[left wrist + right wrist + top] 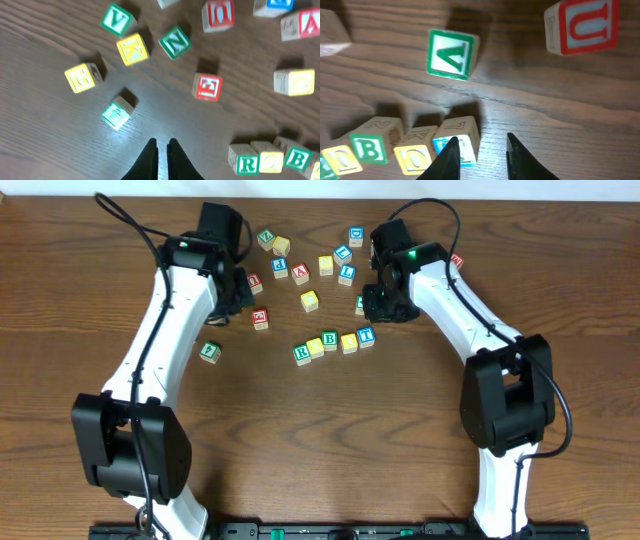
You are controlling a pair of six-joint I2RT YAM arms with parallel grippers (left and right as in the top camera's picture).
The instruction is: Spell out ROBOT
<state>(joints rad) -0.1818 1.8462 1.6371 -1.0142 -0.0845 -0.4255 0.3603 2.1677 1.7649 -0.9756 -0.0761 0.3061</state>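
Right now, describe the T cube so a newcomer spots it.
On the table, near the middle, five cubes form a short curved row. The T cube is its right end in the overhead view, the row's only blue-framed one.

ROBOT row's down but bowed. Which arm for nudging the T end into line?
Right, probably. The right gripper is nearly shut right beside the T cube at the row's end. The left gripper is shut and stands well off from the R cube.
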